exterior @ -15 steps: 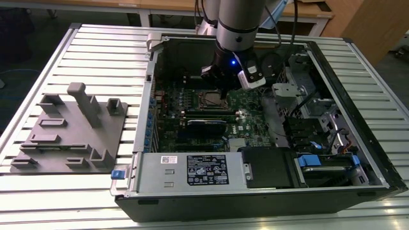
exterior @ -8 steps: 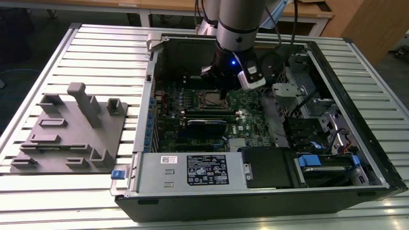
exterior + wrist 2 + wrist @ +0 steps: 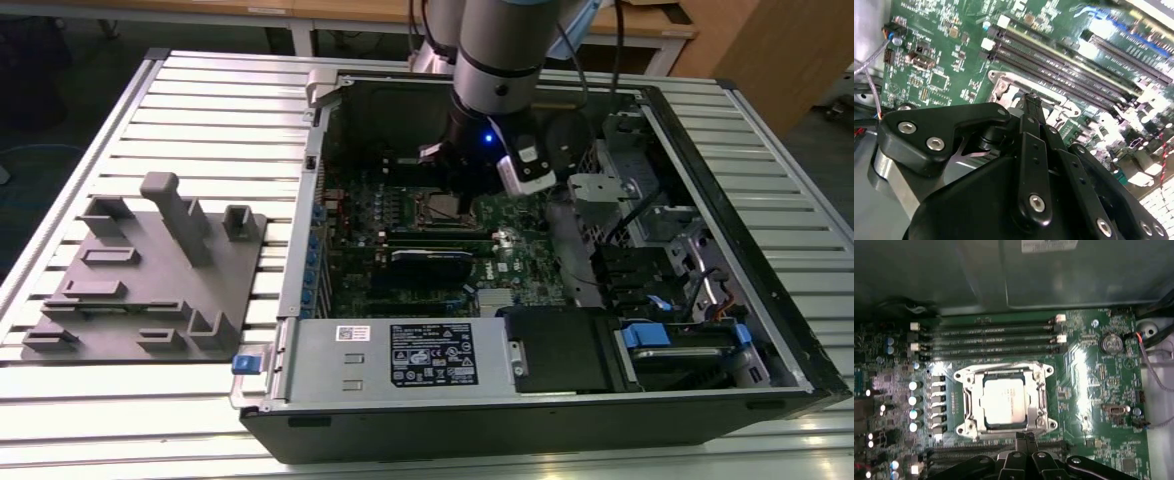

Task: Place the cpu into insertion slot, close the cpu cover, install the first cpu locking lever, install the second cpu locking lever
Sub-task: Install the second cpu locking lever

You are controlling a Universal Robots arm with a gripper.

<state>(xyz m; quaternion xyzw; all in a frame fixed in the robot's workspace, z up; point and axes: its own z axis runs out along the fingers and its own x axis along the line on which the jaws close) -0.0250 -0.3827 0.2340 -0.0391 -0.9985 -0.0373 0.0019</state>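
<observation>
Chip (image 3: 1005,403) sits flat in the socket (image 3: 968,402), pale metal face up; cover frame (image 3: 1004,372) looks down around it. End effector (image 3: 1025,437) hangs at the socket's edge, on the side by the long black memory slots (image 3: 989,337), fingers pressed together and holding nothing. In the exterior view the arm (image 3: 497,60) reaches down into the open computer case (image 3: 747,250) on the counter (image 3: 200,100). Judgement: chip light, rigid, fragile underneath; take by edges only. Cover thin, springy; push at its rim
</observation>
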